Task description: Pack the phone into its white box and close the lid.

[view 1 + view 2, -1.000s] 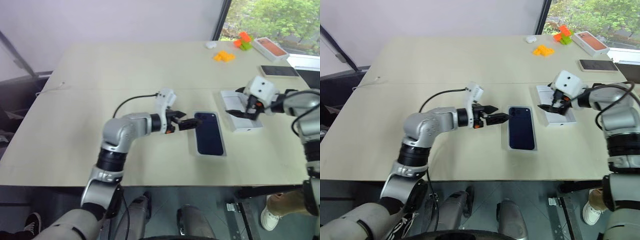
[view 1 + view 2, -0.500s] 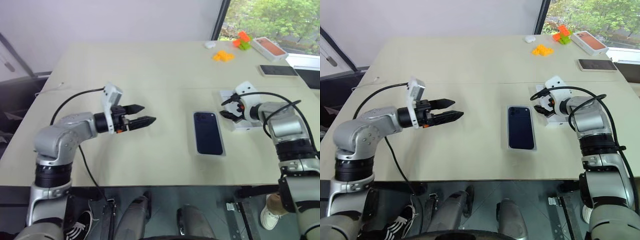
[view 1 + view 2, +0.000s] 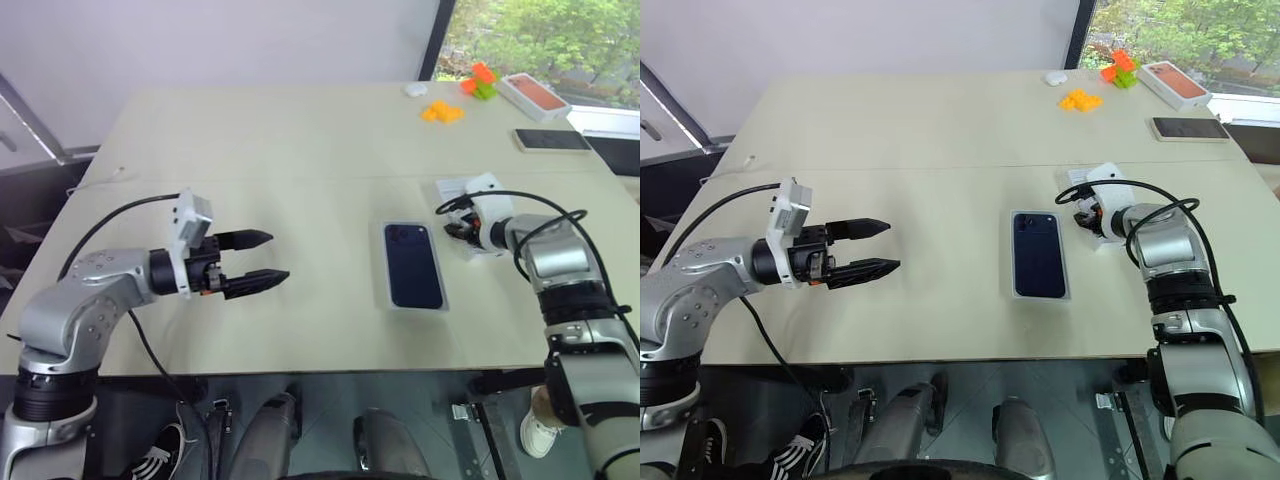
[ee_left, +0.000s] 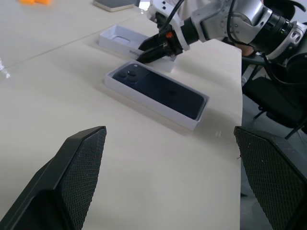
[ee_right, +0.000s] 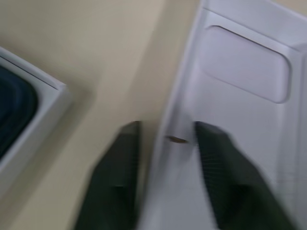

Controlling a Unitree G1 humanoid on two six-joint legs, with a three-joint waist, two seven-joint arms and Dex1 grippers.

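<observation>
Bare table [image 3: 300, 150] around the white box [image 3: 390, 296]

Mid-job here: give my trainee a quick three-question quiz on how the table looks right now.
1. True or false: the phone already lies inside the white box.
2. Which gripper is down at the lid? A) left B) right C) neither
3. Fill in: the left gripper hangs over bare table with its jaws ___.

Key: 1 true. 2 B, the right gripper. 3 open.
</observation>
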